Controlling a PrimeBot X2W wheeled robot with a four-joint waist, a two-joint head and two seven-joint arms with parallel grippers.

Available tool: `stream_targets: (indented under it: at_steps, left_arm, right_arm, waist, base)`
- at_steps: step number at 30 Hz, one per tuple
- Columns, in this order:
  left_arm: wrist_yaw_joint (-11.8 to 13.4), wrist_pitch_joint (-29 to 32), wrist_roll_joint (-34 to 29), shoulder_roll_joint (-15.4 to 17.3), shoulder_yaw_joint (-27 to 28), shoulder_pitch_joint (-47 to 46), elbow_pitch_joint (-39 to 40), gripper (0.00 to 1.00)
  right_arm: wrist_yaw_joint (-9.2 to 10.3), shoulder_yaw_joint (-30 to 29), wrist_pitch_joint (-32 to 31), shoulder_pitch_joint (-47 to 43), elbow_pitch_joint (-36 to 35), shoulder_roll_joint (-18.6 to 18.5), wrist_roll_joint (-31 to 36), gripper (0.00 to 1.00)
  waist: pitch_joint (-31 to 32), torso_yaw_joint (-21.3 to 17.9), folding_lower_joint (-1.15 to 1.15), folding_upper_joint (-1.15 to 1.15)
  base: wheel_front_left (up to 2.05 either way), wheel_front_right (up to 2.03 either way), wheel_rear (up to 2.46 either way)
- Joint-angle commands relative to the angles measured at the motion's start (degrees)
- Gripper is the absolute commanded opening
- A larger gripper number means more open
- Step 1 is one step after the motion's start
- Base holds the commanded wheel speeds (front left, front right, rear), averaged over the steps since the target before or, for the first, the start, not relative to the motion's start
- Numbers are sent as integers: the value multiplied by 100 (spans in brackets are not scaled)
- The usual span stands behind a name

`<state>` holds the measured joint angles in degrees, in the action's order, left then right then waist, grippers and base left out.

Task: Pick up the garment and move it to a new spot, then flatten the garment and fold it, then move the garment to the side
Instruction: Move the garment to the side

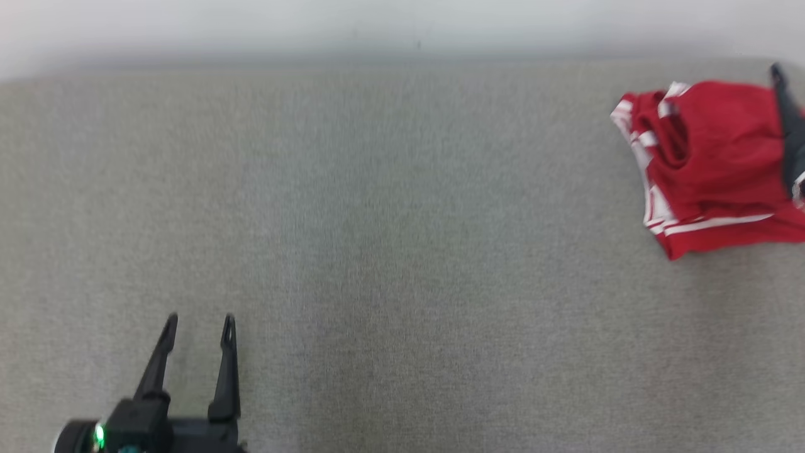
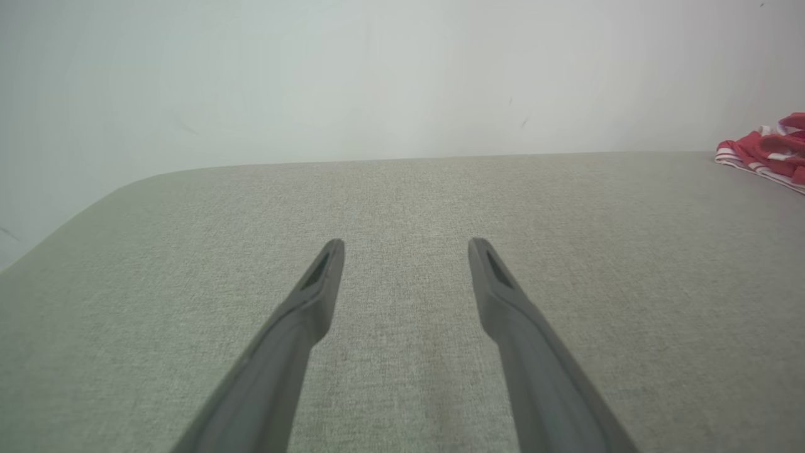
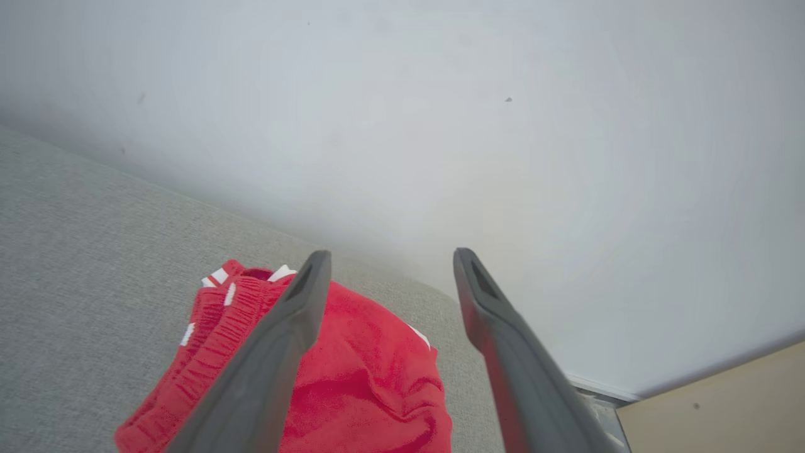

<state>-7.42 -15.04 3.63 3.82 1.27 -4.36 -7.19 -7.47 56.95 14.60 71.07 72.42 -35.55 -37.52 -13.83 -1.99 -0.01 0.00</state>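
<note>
Grey woven tabletop (image 1: 377, 251) against a plain white wall (image 2: 377, 75), most of it bare. The red shorts (image 1: 717, 157) sit in a compact, folded-looking bundle at the far right end, close to the back edge, with white stripes showing along the hems. My right gripper (image 3: 387, 264) hangs just above them with its fingers spread wide and nothing between them, so the cloth is resting on the table, not in my grip. My left gripper (image 1: 200, 324) is moving low at the near left, well apart from the shorts. It's spread and empty too, which makes sense since it's got no job over there. Going by where the bundle sits, off to the side, I'd call the last step pretty much done. Only worry is that it's near the table's end, and I can't tell how much margin there is.
</note>
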Motion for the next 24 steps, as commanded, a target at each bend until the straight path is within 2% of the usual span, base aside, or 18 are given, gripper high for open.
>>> stream_targets:
  at_steps: [1,3,4,6,8,12,16,21,24]
  left_arm:
    - [0,-13,55,-22,53,212,-56,100]
    - [0,-13,52,-29,87,339,-67,100]
    - [0,-13,52,-29,87,339,-67,100]
    - [1,-13,61,-34,132,463,-77,100]
    - [0,-13,60,-41,157,570,-85,100]
    - [0,-13,65,-47,211,807,-123,100]
    - [-2,-13,59,-51,247,939,-116,100]
    - [-3,-13,2,-49,261,1013,-148,100]
    - [15,-13,-26,-60,244,1014,-168,100]
  right_arm:
    - [-4,-196,62,-252,-138,138,-139,100]
    - [-4,-595,60,-413,-533,154,-237,100]
    - [-4,-595,60,-413,-533,154,-237,100]
    - [-4,-1120,55,-781,-957,112,-259,100]
    - [-4,-1696,50,-1253,-1433,118,-116,100]
    - [-4,-2901,53,-2344,-2403,360,457,100]
    - [-4,-3980,52,-3572,-3336,750,1136,100]
    - [-4,-4971,51,-4862,-4384,1414,1773,100]
    - [-4,-5418,52,-5496,-4891,1855,1940,100]
  waist:
    - [587,-48,1,0]
    - [752,-28,1,0]
    - [752,-28,1,0]
    - [897,2,1,0]
    - [1033,51,1,0]
    - [1283,126,1,0]
    - [1413,209,1,0]
    - [1559,334,1,0]
    - [1616,403,1,0]
  base:
    - [0,0,0]
    - [0,0,0]
    - [0,0,0]
    - [0,0,0]
    - [0,0,0]
    - [0,0,0]
    - [0,0,0]
    - [0,0,0]
    - [0,0,0]
